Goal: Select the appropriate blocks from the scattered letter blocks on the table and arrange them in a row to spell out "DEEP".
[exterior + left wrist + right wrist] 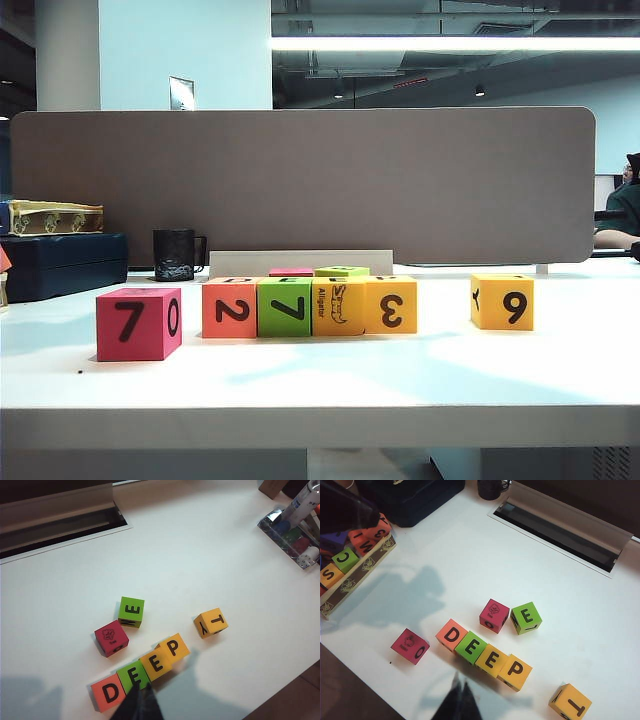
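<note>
Four blocks stand touching in a row on the white table [320, 385]: orange "D" [107, 692], lime-green "E" [133, 677], yellow-orange "E" [156, 664] and yellow-orange "P" [173, 647]. In the exterior view their front faces read "2" [229, 308], "7" [284, 307], an alligator [338, 306] and "3" [390, 304]. My left gripper [138, 692] hangs shut and empty high above the near edge of the green "E". Off the row's near side, my right gripper [458, 682] is shut on nothing. Neither gripper shows in the exterior view.
Loose blocks lie around the row: a big red "7/0" cube [138, 322], a yellow-orange "9" cube [502, 301], and behind the row a red cube [494, 615] and a green "E" cube [525, 618]. A box of spare blocks [350, 555], a dark case [65, 262] and a mug [174, 254] stand at the far left.
</note>
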